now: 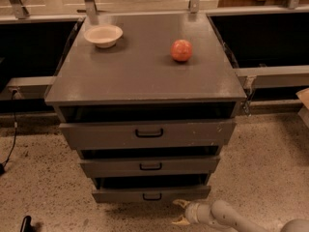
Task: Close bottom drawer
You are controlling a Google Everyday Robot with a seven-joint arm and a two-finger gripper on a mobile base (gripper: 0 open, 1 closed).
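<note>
The grey-brown cabinet [145, 76] has three drawers, all slightly pulled out. The bottom drawer [120, 195] is the lowest and narrowest, with a small black loop handle [152, 196]. Above it are the middle drawer [111, 167] and the widest top drawer [96, 134]. My gripper [181, 212] is low near the floor, just in front of and below the bottom drawer's right end, pointing left. Its two pale fingers are spread apart and hold nothing. It is not touching the drawer front.
A cream bowl [103, 35] and a red-orange fruit [181, 50] sit on the cabinet top. Metal rails and dark openings flank the cabinet. A black cable [10, 144] runs down at left. A dark object [26, 224] lies on the speckled floor at bottom left.
</note>
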